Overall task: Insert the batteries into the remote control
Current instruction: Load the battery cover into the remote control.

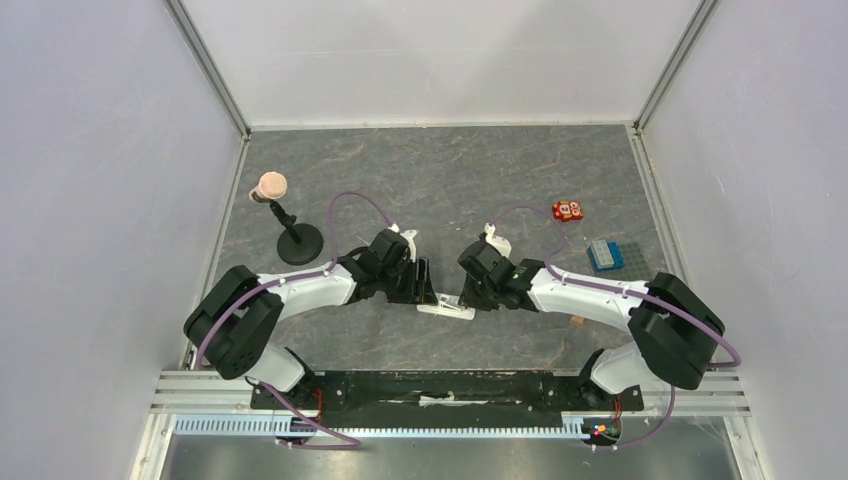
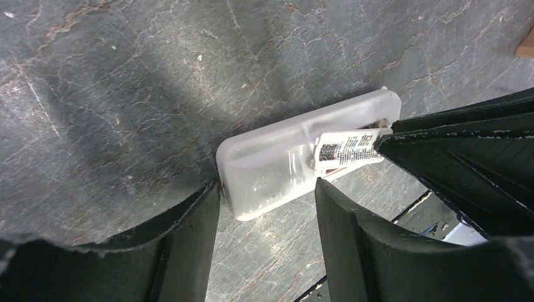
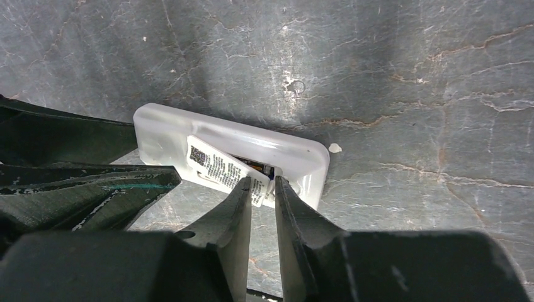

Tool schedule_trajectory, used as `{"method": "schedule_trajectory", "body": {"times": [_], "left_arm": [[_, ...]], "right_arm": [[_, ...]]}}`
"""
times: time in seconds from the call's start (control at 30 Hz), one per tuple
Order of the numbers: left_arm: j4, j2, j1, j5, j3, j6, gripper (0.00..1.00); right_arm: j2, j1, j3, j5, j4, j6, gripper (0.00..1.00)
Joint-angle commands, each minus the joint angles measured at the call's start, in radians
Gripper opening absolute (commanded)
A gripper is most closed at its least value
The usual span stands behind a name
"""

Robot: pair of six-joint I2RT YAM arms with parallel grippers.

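right gripper (image 3: 262,184): jaws nearly together, a corner of the cover (image 3: 217,165) btwn the tips. Clamped or just short of it, we can't tell.
why: we read it as a pinch to lift the cover off the bay; the cover stands tilted up off the remote (image 3: 289,154).
left gripper (image 2: 267,187): jaws wide, astride the remote's other end. One finger (image 2: 201,214) touches a corner, the other sits just beside the long edge. Gripped or not, we can't tell.
why: prob. a brace, so the remote doesn't skid when the cover is pulled.
remote: flat on the table (image 3: 409,75), back up, near-centre btwn the two arms.
batteries: none we can pick out; there's a dark gap under the cover, too small to read.
edges: rail (image 1: 450,385) w/ the arm bases lies just near of the remote — little room that way.
room: stand (image 1: 298,243) well off to the left; red block (image 1: 568,210) and blue box (image 1: 605,255) well off far-right; tan piece (image 1: 577,321) close by the right arm. We'd judge straight up, or toward the far wall, the freest way to pull.
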Motion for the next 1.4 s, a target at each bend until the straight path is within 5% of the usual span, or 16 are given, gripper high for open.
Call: {"method": "schedule_trajectory", "body": {"times": [0.0, 0.77, 1.37], "left_arm": [[-0.005, 0.016, -0.004, 0.003, -0.001, -0.020, 0.63], [-0.009, 0.010, -0.004, -0.003, -0.002, -0.022, 0.63], [0.043, -0.096, -0.004, -0.033, -0.015, 0.006, 0.68]], "right_arm": [[-0.033, 0.001, -0.012, 0.005, 0.020, 0.019, 0.22], [-0.043, -0.003, -0.050, -0.027, 0.050, 0.050, 0.22], [-0.138, -0.007, -0.121, -0.029, 0.115, 0.159, 0.35]]}}
